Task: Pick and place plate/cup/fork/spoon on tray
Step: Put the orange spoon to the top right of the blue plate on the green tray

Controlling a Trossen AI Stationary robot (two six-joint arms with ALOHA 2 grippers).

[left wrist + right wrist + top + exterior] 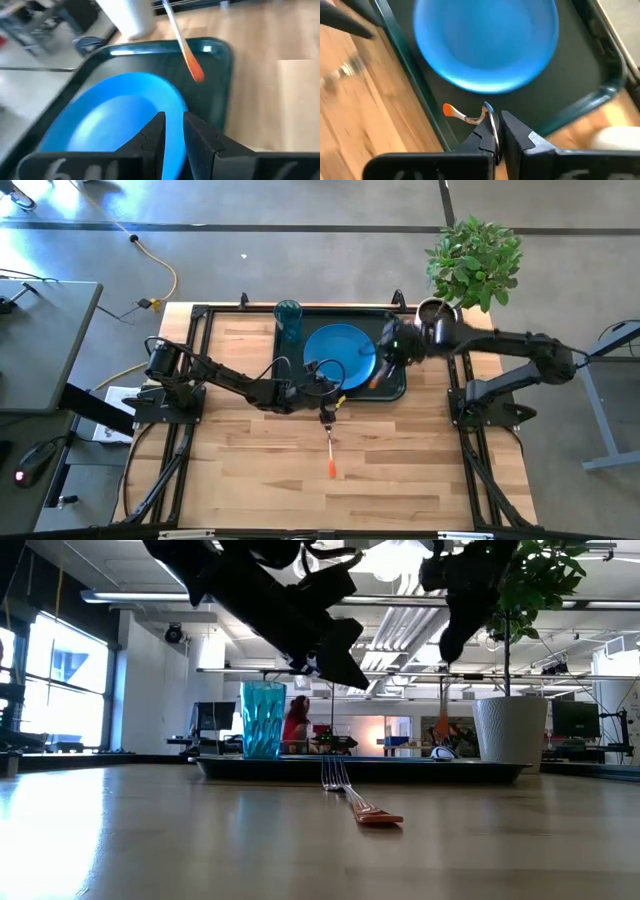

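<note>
Nearest the low camera lies the fork, flat on the bare table just outside the tray, tines toward the tray and orange handle toward the table's front edge. It is the only task piece still on the table.

The left gripper hangs over the tray's near rim, just above the fork's tines. Its fingers stand slightly parted with nothing between them (only blue plate shows through the gap), so I judge it is not gripping the fork.

The right gripper is over the tray's right part, beside the plate. Its fingers are pressed together on the bowl end of the spoon, so the orange handle sticks out free. Held this way over open tray floor, the spoon looks ready to be set down next to the plate rather than on it.

The plate lies flat in the tray's middle, and the cup stands upright at the tray's far left corner, leaving the right side free for cutlery.

By count: one plate, one cup, one fork, one spoon, one tray, two grippers. One potted plant stands off the tray's far right corner, no part of the job.
</note>
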